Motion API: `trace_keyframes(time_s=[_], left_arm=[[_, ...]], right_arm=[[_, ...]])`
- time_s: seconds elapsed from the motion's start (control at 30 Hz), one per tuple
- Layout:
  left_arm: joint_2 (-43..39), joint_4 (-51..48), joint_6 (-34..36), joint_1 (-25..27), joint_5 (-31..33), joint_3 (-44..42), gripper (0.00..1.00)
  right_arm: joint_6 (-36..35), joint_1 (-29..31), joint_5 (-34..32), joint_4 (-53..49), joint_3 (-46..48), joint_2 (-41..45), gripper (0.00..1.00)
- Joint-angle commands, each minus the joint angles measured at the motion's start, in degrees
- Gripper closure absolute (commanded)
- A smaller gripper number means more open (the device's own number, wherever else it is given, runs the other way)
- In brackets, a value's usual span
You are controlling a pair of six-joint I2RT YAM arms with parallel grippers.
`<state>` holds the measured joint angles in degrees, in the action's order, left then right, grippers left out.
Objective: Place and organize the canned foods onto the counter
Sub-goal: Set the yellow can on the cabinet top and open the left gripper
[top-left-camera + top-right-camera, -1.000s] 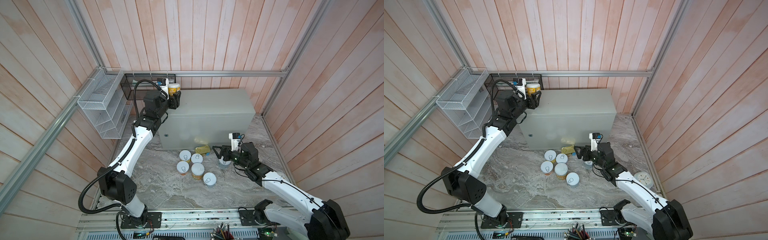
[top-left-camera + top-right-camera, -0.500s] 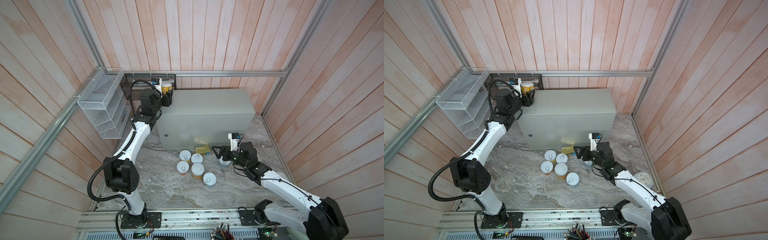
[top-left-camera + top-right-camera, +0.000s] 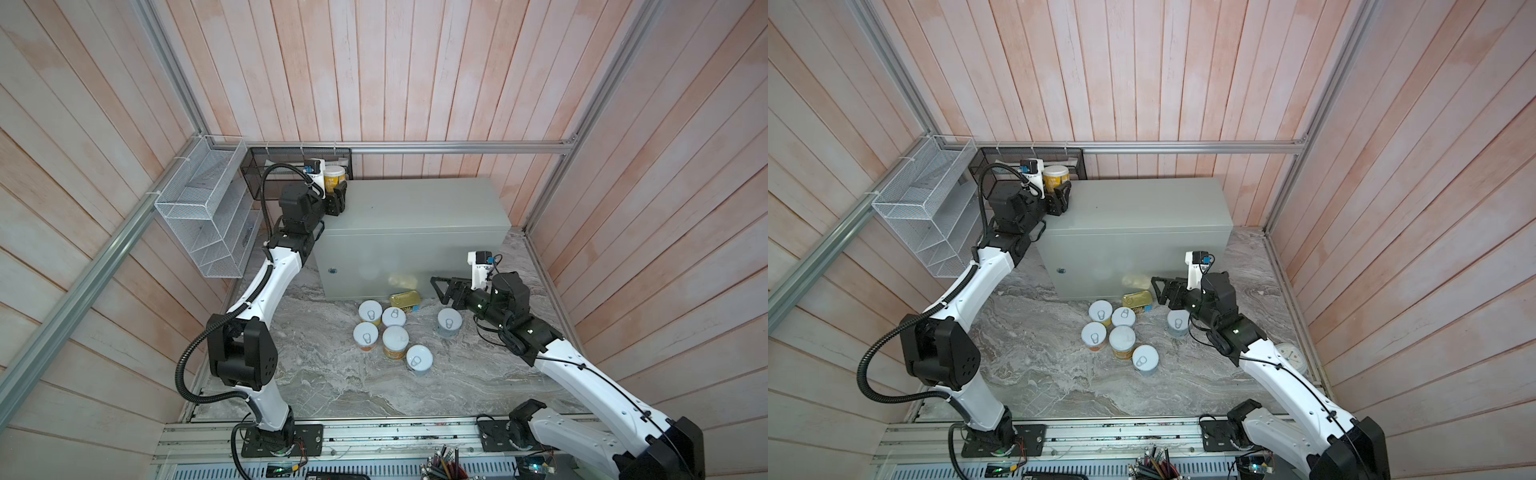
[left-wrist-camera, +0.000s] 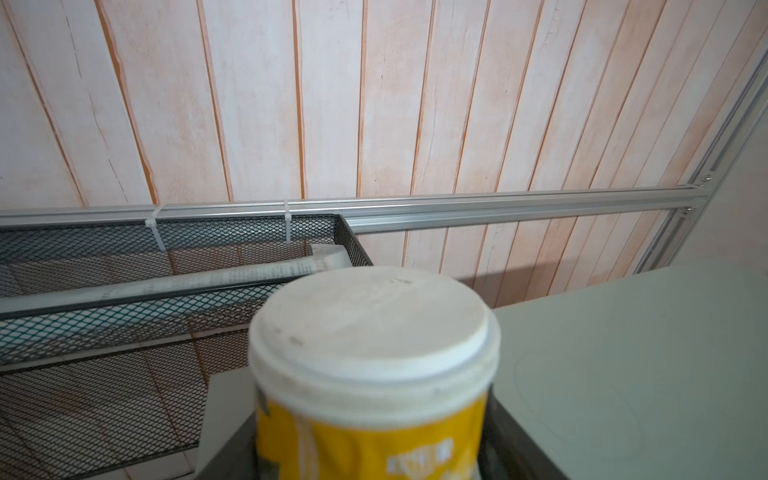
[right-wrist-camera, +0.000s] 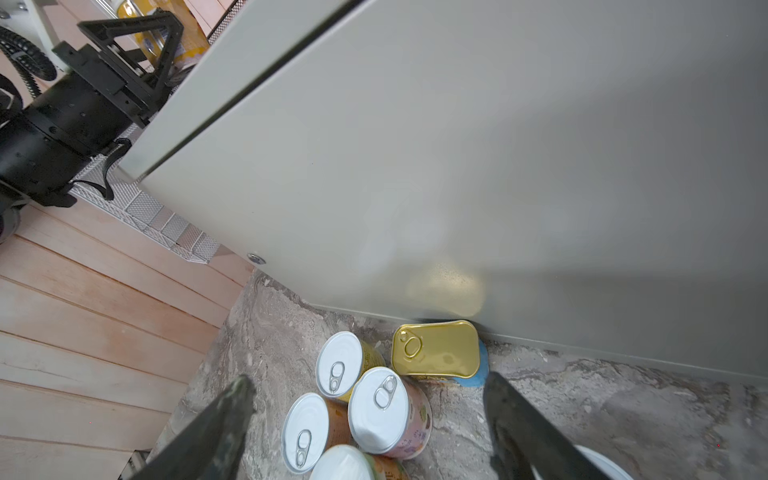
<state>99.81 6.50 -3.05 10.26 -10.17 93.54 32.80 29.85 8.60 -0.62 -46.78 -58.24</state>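
Both top views show, lowest in the frame, five round cans (image 3: 395, 338) clustered upright on the marble tabletop (image 3: 332, 386), with a sixth, pale blue can (image 3: 449, 322) just to their right near the right arm (image 3: 582, 374). Just above the cluster, the gold rectangular tin (image 3: 405, 299) lies at the foot of the grey metal box (image 3: 415, 249). The right pincer (image 3: 442, 291), spread wide and empty, hovers right of the tin. Up at centre-left, the yellow-labelled can (image 3: 335, 178) stands at the box top's far left corner between the fingers of the left pincer (image 3: 336, 197); whether they press on it or stand clear I cannot tell.
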Motion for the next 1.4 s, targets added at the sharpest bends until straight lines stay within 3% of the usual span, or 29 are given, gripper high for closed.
trace_keyframes(time_s=[0.0, 0.03, 0.07, 0.3, 0.47, 0.73, 0.9, 1.37], left_arm=[[-2.34, 0.94, 0.40, -0.03, -1.14, -2.07, 0.10], [-2.71, 1.07, 0.37, 0.01, -1.01, -2.50, 0.01], [-3.07, 1.43, 0.49, -0.05, -1.03, -3.05, 0.00], [-4.09, 1.37, 0.85, 0.75, -0.71, -3.71, 0.00], [-6.32, 0.16, 3.87, 3.47, 4.34, -4.06, 0.00], [-10.45, -0.18, 1.11, 5.03, 9.13, -5.67, 0.00], [-13.01, -0.62, 1.29, 6.67, 12.62, -7.38, 0.00], [-16.57, -3.24, 0.38, 7.89, 13.34, -10.71, 0.00]], right_arm=[[-1.19, -0.25, -2.59, -9.33, -6.58, -1.87, 0.14], [-1.11, -0.26, -2.99, -11.09, -7.91, -2.60, 0.14], [-0.64, -0.23, -3.33, -12.36, -8.96, -3.17, 0.14], [1.82, -1.55, -0.76, -19.05, -19.02, -6.03, 0.13], [2.36, -5.02, 0.44, -23.22, -26.41, -8.13, 0.13], [5.10, -7.74, 8.50, -22.00, -27.92, -10.01, 0.12], [5.96, -7.78, 8.92, -21.31, -29.21, -10.09, 0.11], [8.81, -8.53, 11.18, -17.48, -27.48, -9.99, 0.10]])
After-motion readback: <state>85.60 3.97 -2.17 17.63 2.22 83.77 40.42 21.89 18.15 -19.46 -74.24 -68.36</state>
